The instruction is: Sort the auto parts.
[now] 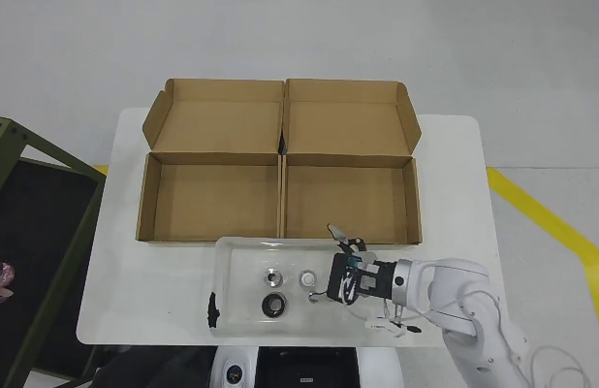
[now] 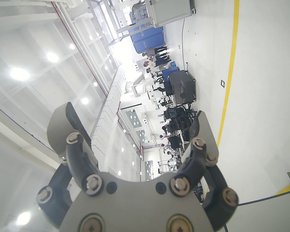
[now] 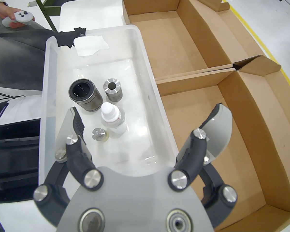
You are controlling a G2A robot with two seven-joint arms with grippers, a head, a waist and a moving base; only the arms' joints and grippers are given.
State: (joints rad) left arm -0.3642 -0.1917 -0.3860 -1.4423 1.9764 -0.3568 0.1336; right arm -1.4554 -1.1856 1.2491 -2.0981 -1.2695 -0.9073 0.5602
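Holding bearing (image 3: 85, 95), bushing (image 3: 113, 89), bottle (image 3: 112, 118) & disc (image 3: 99, 134), clear bin (image 3: 125, 68) sits at counter's (image 1: 445, 145) 6 o'clock; cardboard boxes (image 1: 212, 204) at 12. L claw (image 2: 135, 113), R claw (image 3: 147, 109) both apart.

Pale grey floor (image 1: 280, 39), yellow floor line (image 1: 544, 215), bright ceiling lights (image 2: 19, 73)

parts bunch mid clear bin (image 3: 147, 68): bearing (image 3: 85, 95), bushing (image 3: 113, 90), bottle (image 3: 112, 118) and disc (image 3: 99, 134) sit just beside one another, gaps tight. bin floor is free at both ends. right gripper (image 3: 146, 109) hangs spread over the right end, one finger (image 3: 75, 121) near the disc, the other past the bin wall. bin wall plus box front walls stand between bin and boxes. left box (image 1: 212, 199) and right box (image 1: 348, 199) are open-topped and touching, lids folded back on the far side.
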